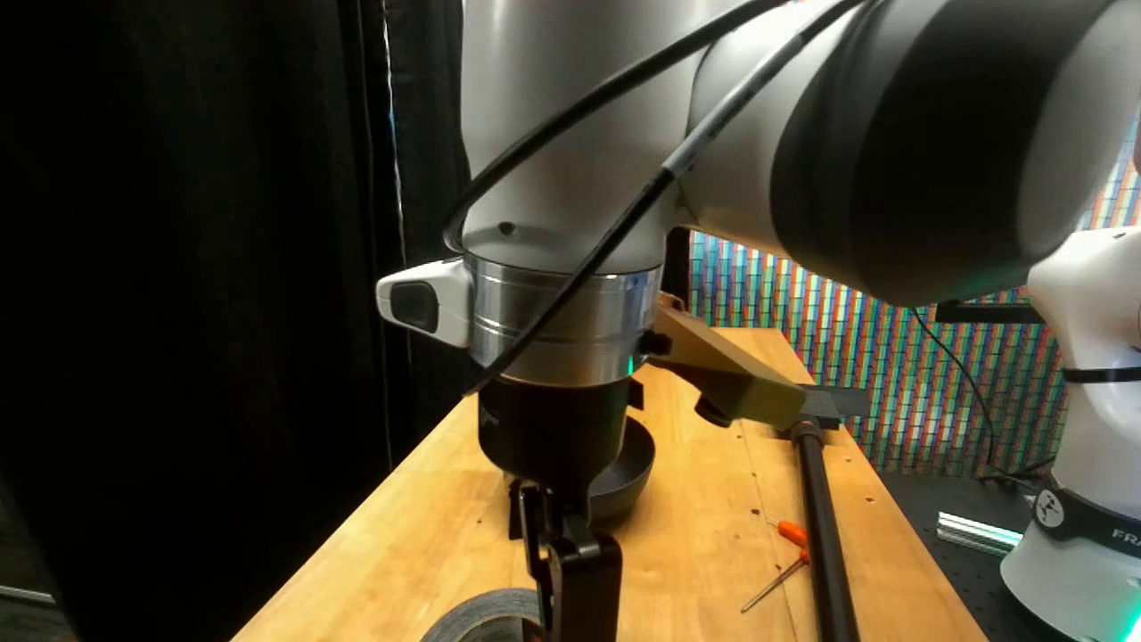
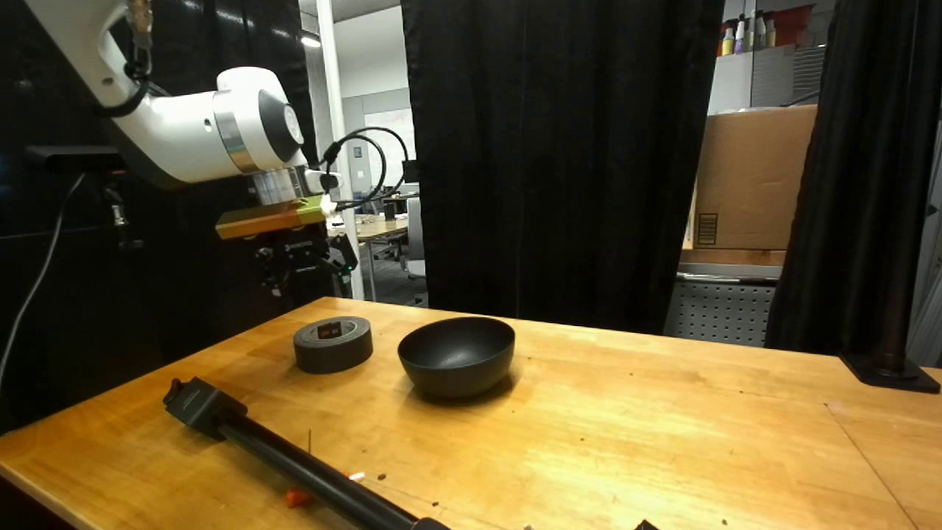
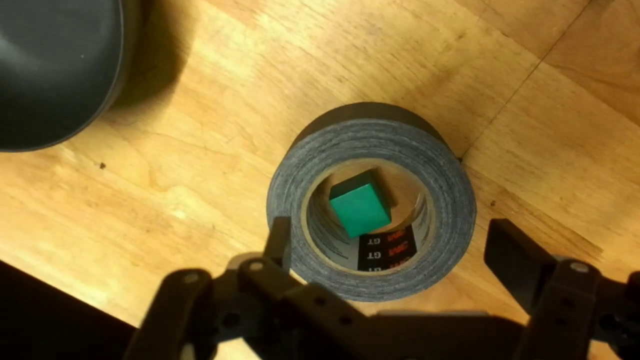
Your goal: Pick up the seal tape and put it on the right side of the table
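Observation:
The seal tape [image 3: 454,210] is a thick dark-grey ring lying flat on the light wooden table [image 3: 215,125]. It also lies near the table's far left corner in an exterior view [image 2: 333,358], and is partly cut off in an exterior view [image 1: 481,611]. A small green cube [image 3: 361,210] sits inside its hole. My gripper [image 3: 390,240] is open and empty above the tape. In the wrist view one fingertip overlaps the tape's left edge and the other is right of it. In an exterior view the gripper [image 2: 309,269] hangs higher than the tape.
A black bowl [image 2: 456,361] stands beside the tape; it also shows in the wrist view [image 3: 55,70]. A long black T-shaped tool [image 2: 309,467] lies along the table, with orange-handled screwdrivers [image 1: 792,533] beside it. A black post base [image 2: 888,372] stands at the far right.

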`<state>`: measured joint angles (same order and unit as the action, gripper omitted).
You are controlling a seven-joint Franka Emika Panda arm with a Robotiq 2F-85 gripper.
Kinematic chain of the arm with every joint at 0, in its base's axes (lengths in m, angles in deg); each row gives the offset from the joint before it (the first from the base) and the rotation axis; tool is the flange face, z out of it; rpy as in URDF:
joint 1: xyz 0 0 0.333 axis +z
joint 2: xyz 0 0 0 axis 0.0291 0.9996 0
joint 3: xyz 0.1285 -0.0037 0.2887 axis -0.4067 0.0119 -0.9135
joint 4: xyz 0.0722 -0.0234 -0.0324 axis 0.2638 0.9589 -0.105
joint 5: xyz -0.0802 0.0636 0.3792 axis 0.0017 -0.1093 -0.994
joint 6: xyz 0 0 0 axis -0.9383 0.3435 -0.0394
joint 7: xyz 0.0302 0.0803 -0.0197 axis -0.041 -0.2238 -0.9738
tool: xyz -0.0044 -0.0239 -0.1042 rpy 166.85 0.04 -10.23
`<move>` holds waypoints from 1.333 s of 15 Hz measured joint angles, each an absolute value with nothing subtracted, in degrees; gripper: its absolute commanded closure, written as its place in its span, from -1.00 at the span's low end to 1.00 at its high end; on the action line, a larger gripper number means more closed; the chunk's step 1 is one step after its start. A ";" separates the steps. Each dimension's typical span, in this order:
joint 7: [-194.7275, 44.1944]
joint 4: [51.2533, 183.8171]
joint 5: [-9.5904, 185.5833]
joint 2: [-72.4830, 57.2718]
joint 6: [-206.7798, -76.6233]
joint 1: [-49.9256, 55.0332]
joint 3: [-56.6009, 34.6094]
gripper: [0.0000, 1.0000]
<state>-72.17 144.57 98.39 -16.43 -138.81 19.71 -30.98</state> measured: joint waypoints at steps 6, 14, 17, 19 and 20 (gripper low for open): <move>-77.15 143.10 97.68 -13.31 -139.40 17.33 -28.94 -1.00; -77.31 141.50 97.67 -8.50 -139.44 17.25 -28.43 -1.00; -77.38 141.71 97.42 -7.97 -139.45 16.93 -27.98 -1.00; -77.54 141.71 96.83 -7.83 -139.47 16.59 -27.87 -0.50; -77.68 141.72 96.60 -7.80 -139.47 16.45 -27.83 -0.48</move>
<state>-77.68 141.72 96.60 -7.80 -139.47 16.45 -27.83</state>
